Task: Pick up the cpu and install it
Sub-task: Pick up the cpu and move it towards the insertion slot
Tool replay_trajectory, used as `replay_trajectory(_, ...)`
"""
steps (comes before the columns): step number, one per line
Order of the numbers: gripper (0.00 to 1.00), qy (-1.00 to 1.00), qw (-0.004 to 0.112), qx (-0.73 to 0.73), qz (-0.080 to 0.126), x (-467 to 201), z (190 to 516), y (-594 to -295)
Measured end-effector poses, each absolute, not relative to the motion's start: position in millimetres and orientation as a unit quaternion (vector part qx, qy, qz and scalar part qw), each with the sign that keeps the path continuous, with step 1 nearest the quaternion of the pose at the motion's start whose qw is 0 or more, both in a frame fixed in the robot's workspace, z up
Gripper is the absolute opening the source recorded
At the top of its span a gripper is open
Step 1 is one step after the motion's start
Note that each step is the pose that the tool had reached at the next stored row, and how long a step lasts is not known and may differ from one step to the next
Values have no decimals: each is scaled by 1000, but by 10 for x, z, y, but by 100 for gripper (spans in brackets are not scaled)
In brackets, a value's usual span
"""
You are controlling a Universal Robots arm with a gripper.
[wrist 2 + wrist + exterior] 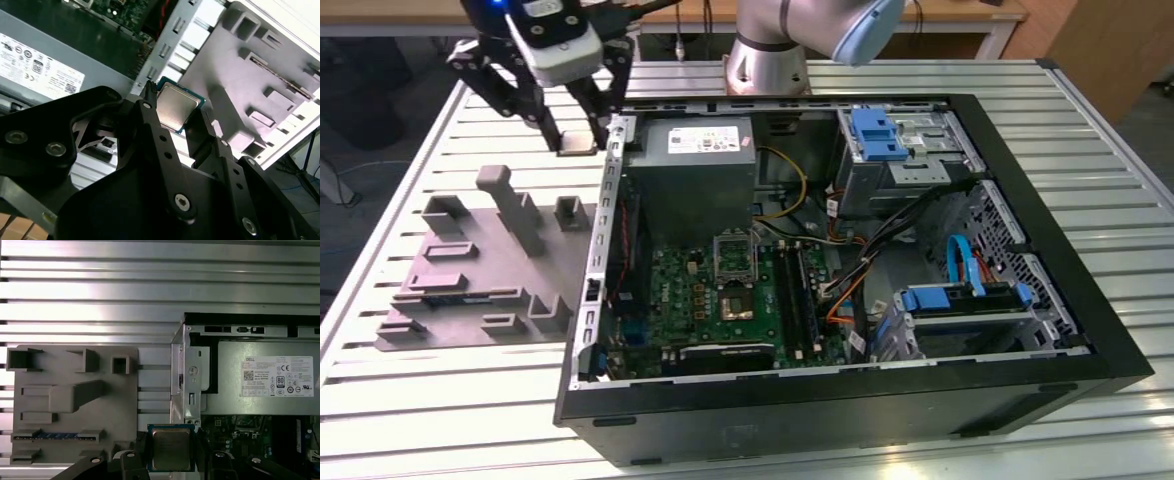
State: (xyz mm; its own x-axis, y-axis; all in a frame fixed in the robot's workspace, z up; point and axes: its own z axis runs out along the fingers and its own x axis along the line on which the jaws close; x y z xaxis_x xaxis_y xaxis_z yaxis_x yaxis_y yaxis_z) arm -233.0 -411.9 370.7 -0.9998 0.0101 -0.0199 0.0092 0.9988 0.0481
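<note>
Going by the exterior view's left to its right: the grey tray (474, 275) lies on the slatted tabletop (400, 400), its moulded pockets bare where they show, save one long slot that holds a memory stick. Beside it, just outside the open case (1107, 330) near the corner where the power supply (700, 170) sits, the fingers (152, 125) are clenched on the cpu (175, 105). They hold it in the air by two opposite edges. It hangs clear of the tray and close to the case's metal side wall (607, 230). In both wrist views its silvery top faces the camera and it looks roughly square between the fingers.

The hold looks like the weakest point. The fingers pinch only the thin rim of a flat chip, so a jolt or a quick swing could make it tilt or slip out. A fall here would land it on the tabletop slats or the case edge, and the contact side would suffer.

The side wall is the next hazard, since it stands between the chip and the board. A low path across it could clip a finger or the chip's corner and twist it in the grip.

Further right, the socket (735, 252) sits deep in the case amid the green board (707, 310), with the power supply on one side and loose cables (854, 270) nearby. The fingers are wide, so they may brush those neighbours. Seating is unforgiving — a small rotation or offset, or a tilted descent, could damage the socket's contacts. Whether the socket's frame is open I cannot tell.
</note>
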Motion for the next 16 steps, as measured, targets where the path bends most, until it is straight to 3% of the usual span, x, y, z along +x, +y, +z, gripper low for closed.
replay_trajectory(16,47,1000,10,5,24,-1667,3678,-4118)
